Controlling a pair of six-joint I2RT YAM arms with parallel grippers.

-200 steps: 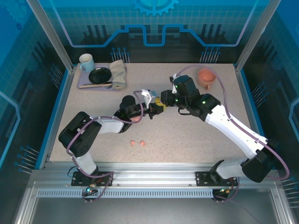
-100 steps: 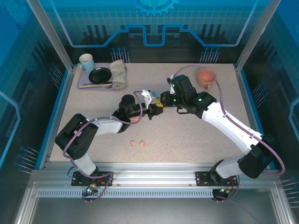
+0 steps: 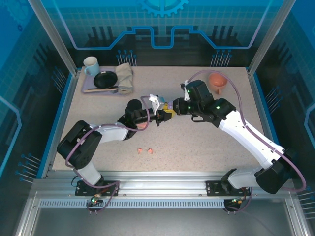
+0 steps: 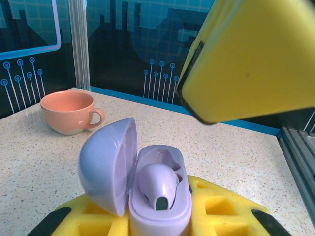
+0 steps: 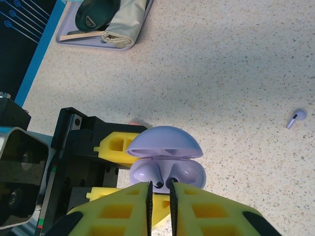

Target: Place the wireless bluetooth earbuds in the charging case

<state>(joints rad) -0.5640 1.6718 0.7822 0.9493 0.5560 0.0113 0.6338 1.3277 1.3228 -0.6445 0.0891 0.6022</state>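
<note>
Over the speckled table [image 3: 206, 142], the right gripper [image 5: 160, 191], jaws nearly together and empty, has backed just off the lilac case [image 4: 160, 215] clamped in the left gripper [image 3: 158, 117], leaving one bud [image 4: 156, 181] seated, its twin [image 5: 297, 117] still loose.

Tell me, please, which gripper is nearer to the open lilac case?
Left. The left gripper is shut on the lilac case and holds its base. The right gripper hangs just above the open case, jaws nearly together; I cannot tell whether it touches.
</note>
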